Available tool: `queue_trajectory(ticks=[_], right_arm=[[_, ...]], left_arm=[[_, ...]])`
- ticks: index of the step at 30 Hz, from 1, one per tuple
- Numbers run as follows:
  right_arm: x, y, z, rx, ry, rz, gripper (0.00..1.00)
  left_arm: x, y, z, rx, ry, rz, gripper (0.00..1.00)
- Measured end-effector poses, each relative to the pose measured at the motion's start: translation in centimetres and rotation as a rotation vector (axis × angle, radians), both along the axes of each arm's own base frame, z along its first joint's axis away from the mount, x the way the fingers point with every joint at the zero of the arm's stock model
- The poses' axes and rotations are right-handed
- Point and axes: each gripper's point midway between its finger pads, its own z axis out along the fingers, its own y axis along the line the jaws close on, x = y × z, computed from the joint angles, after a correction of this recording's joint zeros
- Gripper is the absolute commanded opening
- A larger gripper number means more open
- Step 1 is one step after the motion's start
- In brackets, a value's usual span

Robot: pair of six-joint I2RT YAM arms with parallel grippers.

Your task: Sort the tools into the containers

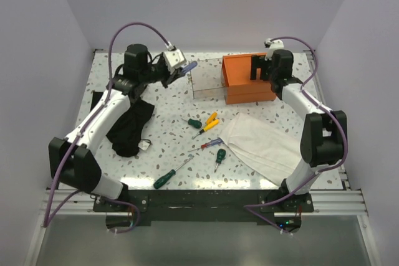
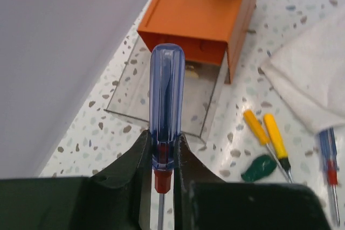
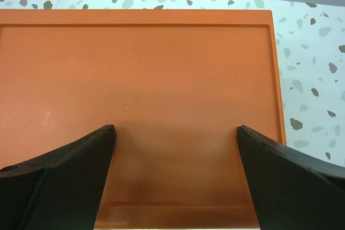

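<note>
**Left wrist view: screwdriver gripped, drop into drawer pending**

Left fingers (image 2: 137, 154) are narrow and clamped on the blue-handled screwdriver (image 2: 166, 95), just above its red collar. The handle points toward the clear drawer (image 2: 202, 106), which is pulled out of the orange box (image 2: 199, 14). From the top view, the tool is held above the counter (image 1: 168, 147) at about the drawer's left edge, not yet over its middle.

Right fingers (image 3: 81, 160) are spread wide over the box's top, holding nothing. Looks like they're bracing the box, but I can't tell if they touch it.

Step in hand, as I read it: carrying this tool to the drawer. The next move needs the tool brought fully over the drawer and lowered, with the long handle kept inside the walls before letting go.

On the counter, not yet sorted: yellow-handled pair (image 1: 211, 121), three green-handled drivers (image 1: 167, 179), and a small blue-and-red driver (image 1: 212, 144). So the task looks early. White cloth (image 1: 262, 144) and black fabric (image 1: 131, 126) lie on either side.
</note>
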Motion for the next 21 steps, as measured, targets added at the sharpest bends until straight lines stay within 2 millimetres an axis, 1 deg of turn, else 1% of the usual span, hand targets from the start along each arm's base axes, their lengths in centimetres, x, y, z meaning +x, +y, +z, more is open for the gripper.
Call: queue_trajectory(ticks=[2,5,8,10,12,13,15,16,18,19,21], right_arm=[[-0.4,-0.1,0.0,-0.013,0.001,0.006,0.98],[-1.0,-0.3,0.0,-0.031,-0.001,0.014,0.98],[-1.5,-0.4,0.1,-0.038,-0.002,0.018,0.98],[-1.8,-0.5,0.1,-0.037,-0.002,0.017,0.98],[-2.0,-0.5,0.1,-0.035,-0.003,0.017,0.98],[-2.1,-0.5,0.0,-0.034,-0.003,0.018,0.98],[-2.1,-0.4,0.1,-0.031,-0.005,0.02,0.98],[-2.1,-0.4,0.1,-0.031,-0.005,0.021,0.98],[-2.1,-0.3,0.1,-0.028,-0.005,0.024,0.98],[-2.1,-0.3,0.1,-0.028,-0.003,0.025,0.98],[-2.0,-0.3,0.1,-0.026,0.0,0.028,0.98]], left_arm=[[2.5,-1.3,1.0,-0.102,0.022,0.046,0.0],[6.0,-3.1,1.0,-0.229,0.088,0.096,0.0],[9.0,-5.1,-0.2,-0.324,0.173,0.132,0.0],[10.4,-6.5,-1.2,-0.358,0.223,0.145,0.0],[11.2,-8.0,-2.0,-0.38,0.262,0.145,0.0],[11.6,-8.8,-2.6,-0.395,0.298,0.147,0.1],[12.1,-9.9,-3.8,-0.405,0.34,0.151,0.2],[12.2,-10.2,-4.3,-0.406,0.356,0.155,0.32],[12.3,-10.5,-5.7,-0.398,0.393,0.175,0.41],[12.2,-10.5,-6.1,-0.391,0.41,0.185,0.48],[12.1,-10.3,-6.5,-0.381,0.421,0.196,0.51]])
